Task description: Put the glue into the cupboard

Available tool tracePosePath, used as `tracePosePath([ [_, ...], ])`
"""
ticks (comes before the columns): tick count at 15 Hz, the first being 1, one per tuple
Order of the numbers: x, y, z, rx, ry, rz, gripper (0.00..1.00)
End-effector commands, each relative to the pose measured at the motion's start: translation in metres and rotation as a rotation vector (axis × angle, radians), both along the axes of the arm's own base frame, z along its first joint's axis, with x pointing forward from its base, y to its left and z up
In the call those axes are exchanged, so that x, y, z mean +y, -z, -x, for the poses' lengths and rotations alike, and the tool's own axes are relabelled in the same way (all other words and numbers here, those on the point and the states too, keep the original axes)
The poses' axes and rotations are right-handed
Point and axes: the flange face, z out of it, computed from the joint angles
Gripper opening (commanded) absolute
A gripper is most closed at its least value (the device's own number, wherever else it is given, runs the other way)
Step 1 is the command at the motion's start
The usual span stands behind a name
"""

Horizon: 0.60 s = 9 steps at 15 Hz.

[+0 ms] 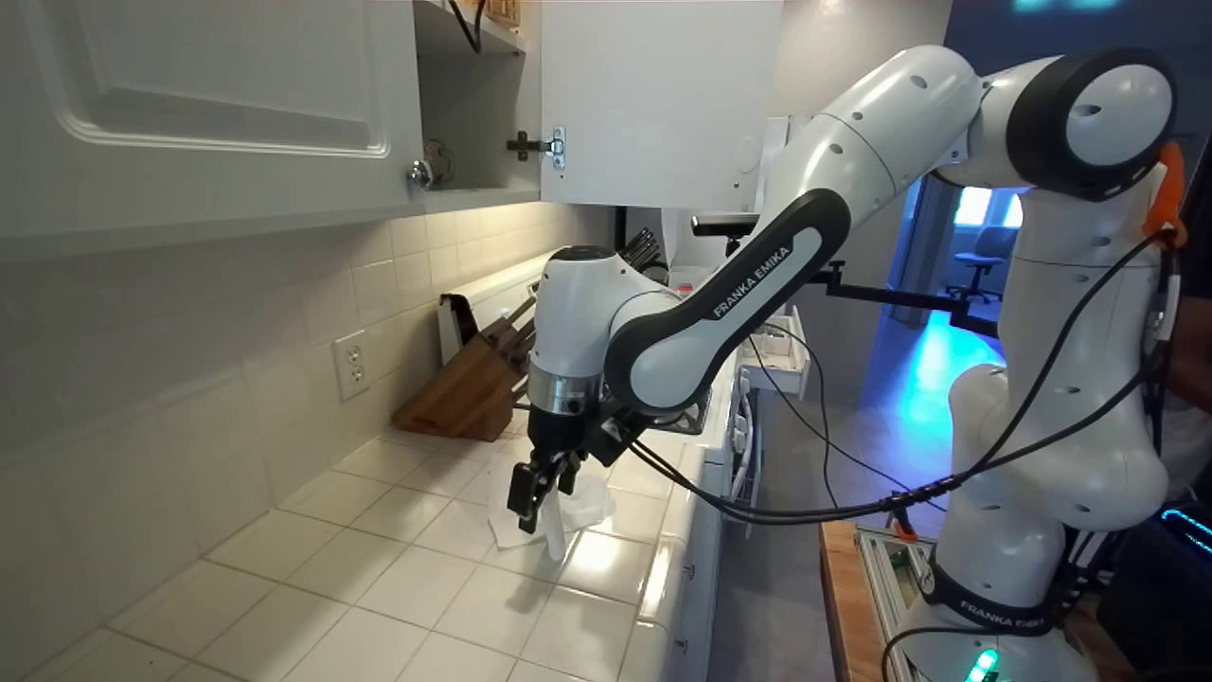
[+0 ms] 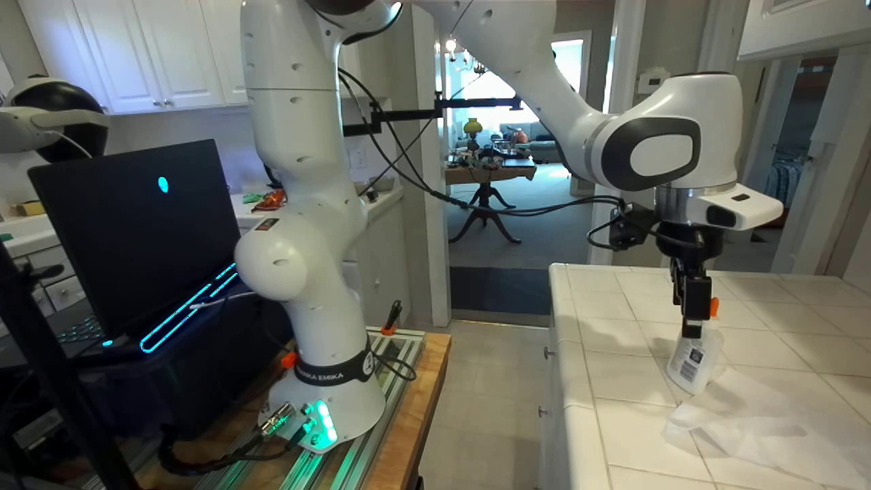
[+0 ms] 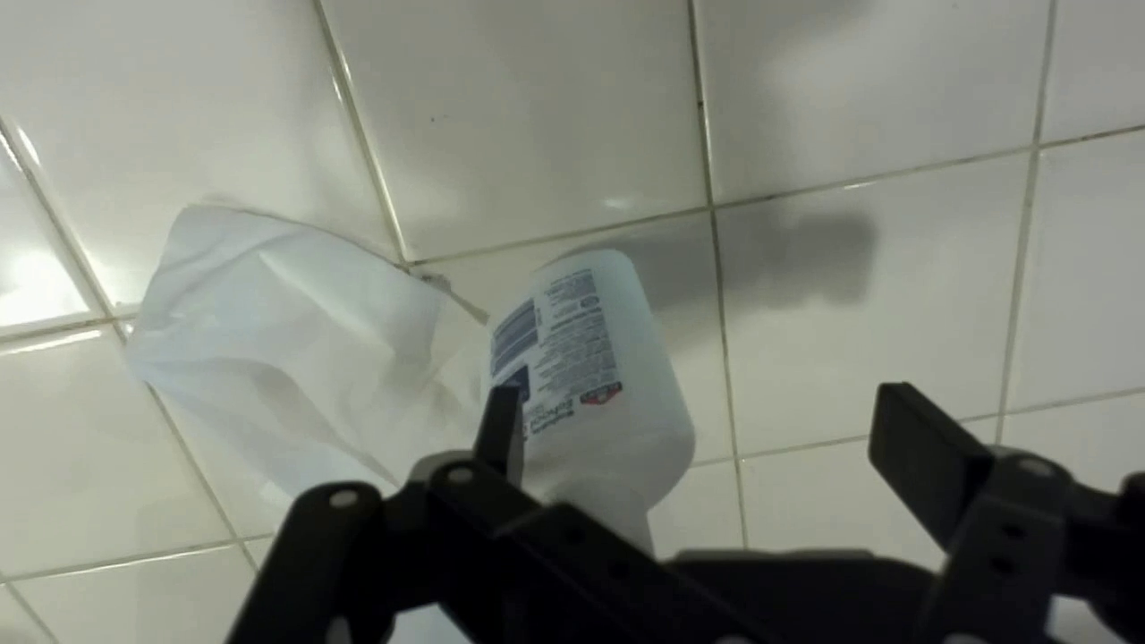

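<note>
The glue [image 2: 695,359], a whitish bottle with an orange cap [image 2: 714,307], rests on the tiled counter and looks upright. In the wrist view the glue [image 3: 590,376] shows its printed label, close by the left finger [image 3: 497,434]; a wide gap separates it from the right finger. My gripper [image 3: 702,411] points down with its jaws wide apart around the bottle's upper part, not closed on it. The gripper [image 1: 547,507] hides the bottle's top in an exterior view. Above the counter, the cupboard [image 1: 473,118] has one door [image 1: 658,104] swung open, showing a shelf inside.
A crumpled whitish sheet [image 2: 769,415] lies beside the glue. Farther along the counter, a wooden knife block [image 1: 459,388] leans near the wall. The cupboard's closed door [image 1: 227,114] overhangs the counter. Cables [image 1: 805,514] droop from the arm past the counter edge.
</note>
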Motion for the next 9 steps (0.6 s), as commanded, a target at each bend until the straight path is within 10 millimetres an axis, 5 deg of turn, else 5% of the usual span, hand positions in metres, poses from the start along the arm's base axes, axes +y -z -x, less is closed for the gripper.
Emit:
tracePosePath([
  [1, -0.002, 0.002, -0.010, -0.017, -0.013, 0.001, 1.00],
  [9, -0.017, -0.005, -0.001, -0.062, 0.210, 0.053, 1.00],
])
